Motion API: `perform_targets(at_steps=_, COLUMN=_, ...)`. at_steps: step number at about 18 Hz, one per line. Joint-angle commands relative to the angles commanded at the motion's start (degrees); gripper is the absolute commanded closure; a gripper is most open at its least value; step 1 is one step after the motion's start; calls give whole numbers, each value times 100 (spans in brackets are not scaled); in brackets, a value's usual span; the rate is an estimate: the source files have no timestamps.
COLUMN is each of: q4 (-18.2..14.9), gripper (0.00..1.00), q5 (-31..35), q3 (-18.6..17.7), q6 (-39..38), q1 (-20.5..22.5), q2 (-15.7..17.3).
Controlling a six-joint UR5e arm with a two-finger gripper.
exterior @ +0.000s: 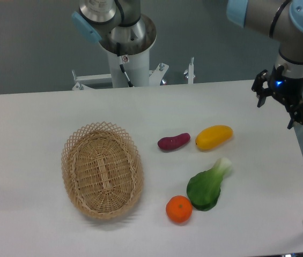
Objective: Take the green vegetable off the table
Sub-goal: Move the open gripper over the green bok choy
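Camera view: my gripper (281,111) hangs unclenched, well apart from the vegetable (207,184).
Risk: the orange (179,209) touching the vegetable may get nudged.

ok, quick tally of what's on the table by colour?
Green: 1, the green vegetable
Orange: 1, the orange
Yellow: 1, the yellow oblong fruit
Purple: 1, the purple sweet potato
Tan: 1, the wicker basket
Total: 5 on the table. The gripper is up at the far right edge, open, holding nothing.
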Motion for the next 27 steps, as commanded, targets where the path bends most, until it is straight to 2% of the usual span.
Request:
perform_targets(at_steps=8, q4=44, gripper=0, q5=-44, q3=-167, q6=0, q1=-18, q2=0)
perform_targets(at_steps=11, q4=122, gripper=0, q5=-35, q3=-333, q6=-52, q1=-44, q2=0)
perform_targets(at_steps=15, q4=736, gripper=0, q5=-44, q3=-790, q6=-271, q1=-167, q2=17)
perform_targets(at_steps=19, q4=1501, gripper=0, q5=-70, q3=-1317, q6=-1220, q1=-509, q2=53)
perform_targets(at_steps=22, q4=1678, gripper=0, q5=-79, q3=-1590, q6=-1765, q1=-729, q2=-26)
perform_targets(at_steps=25, q4=1837, gripper=0, q5=-53, q3=-1661, q6=-1933, q1=-922, q2=-307)
perform_targets(at_steps=27, q4=2064, gripper=0, q5=-26, q3=-1696, q6=-2117, q1=-1010, q2=-439)
